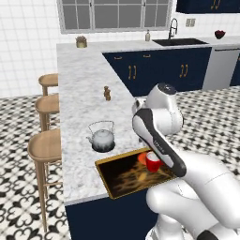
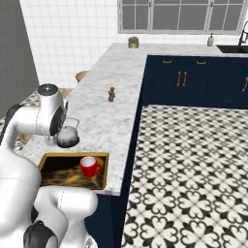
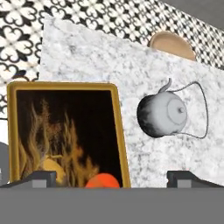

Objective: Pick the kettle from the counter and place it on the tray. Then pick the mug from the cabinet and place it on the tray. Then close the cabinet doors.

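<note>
Gripper (image 3: 112,178): fingers spread wide, holding nothing.
Kettle (image 3: 162,114): on counter (image 3: 78,57), ahead of right fingertip.
Mug (image 3: 102,180): on tray (image 3: 117,127).

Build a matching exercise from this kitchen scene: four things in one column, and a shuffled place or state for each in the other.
Things:
1. kettle
2. mug
3. end effector
4. wooden stools

Places or states:
A. open, holding nothing
B. on the tray
C. on the counter, beside the tray
D. on the floor along the counter's far side

Pairs: 1-C, 2-B, 3-A, 4-D
</note>
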